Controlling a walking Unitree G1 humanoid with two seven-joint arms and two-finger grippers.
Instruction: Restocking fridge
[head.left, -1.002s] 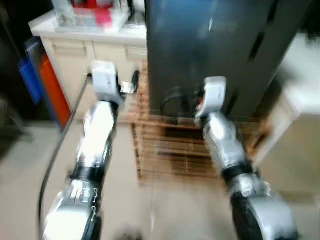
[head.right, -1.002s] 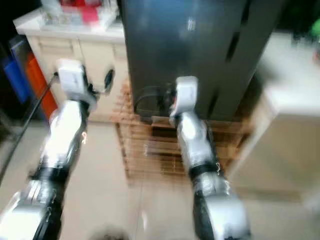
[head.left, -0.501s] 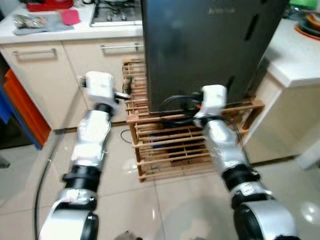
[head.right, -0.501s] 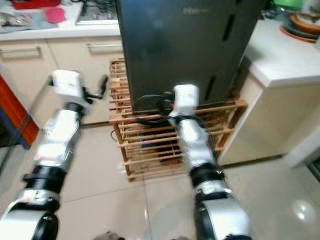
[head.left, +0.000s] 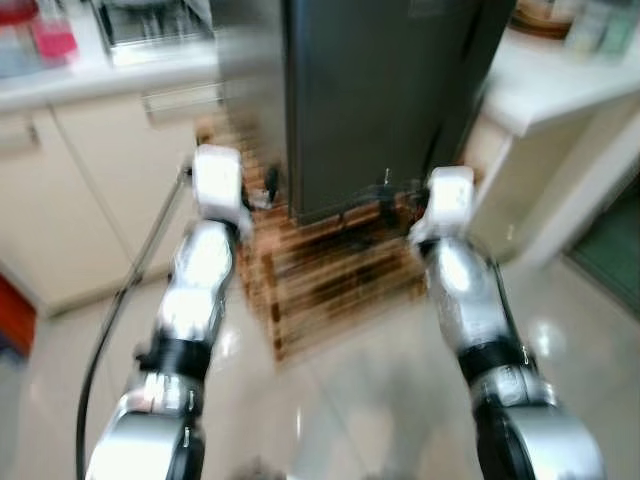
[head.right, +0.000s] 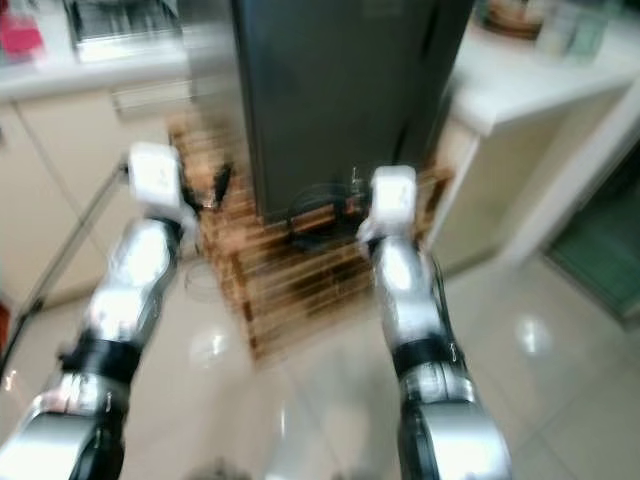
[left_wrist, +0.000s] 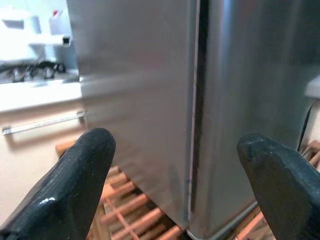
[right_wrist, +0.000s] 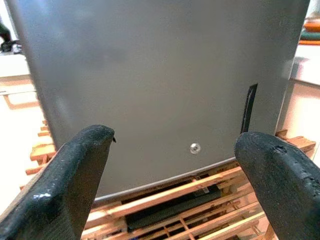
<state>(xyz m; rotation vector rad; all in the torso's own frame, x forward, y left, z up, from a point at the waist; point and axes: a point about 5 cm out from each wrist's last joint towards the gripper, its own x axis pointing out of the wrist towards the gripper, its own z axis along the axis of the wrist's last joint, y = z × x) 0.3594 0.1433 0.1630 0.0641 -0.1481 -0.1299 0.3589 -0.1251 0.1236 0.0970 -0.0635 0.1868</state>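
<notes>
A dark grey fridge (head.left: 385, 95) stands shut on a low wooden slatted stand (head.left: 330, 275) in front of me. Both silver arms reach forward toward its lower part. My left gripper (left_wrist: 175, 185) is open and empty, its fingers (left_wrist: 70, 185) framing the fridge's corner and the seam down it. Also open and empty, my right gripper (right_wrist: 175, 180) faces the fridge's flat front (right_wrist: 160, 75), just above the stand's slats (right_wrist: 165, 200). A dark slot handle (right_wrist: 248, 107) shows near the door's edge.
Cream cabinets (head.left: 90, 190) with a counter and hob (head.left: 150, 30) run along the left. A white counter (head.left: 550, 80) with dishes stands to the right. A black cable (head.left: 120, 300) trails on the glossy tiled floor (head.left: 350, 410). The eye views are blurred.
The whole picture has shifted and blurred, so the camera has moved: the left counter slid out and the right floor came in. Both arms stay raised toward the fridge as before.
</notes>
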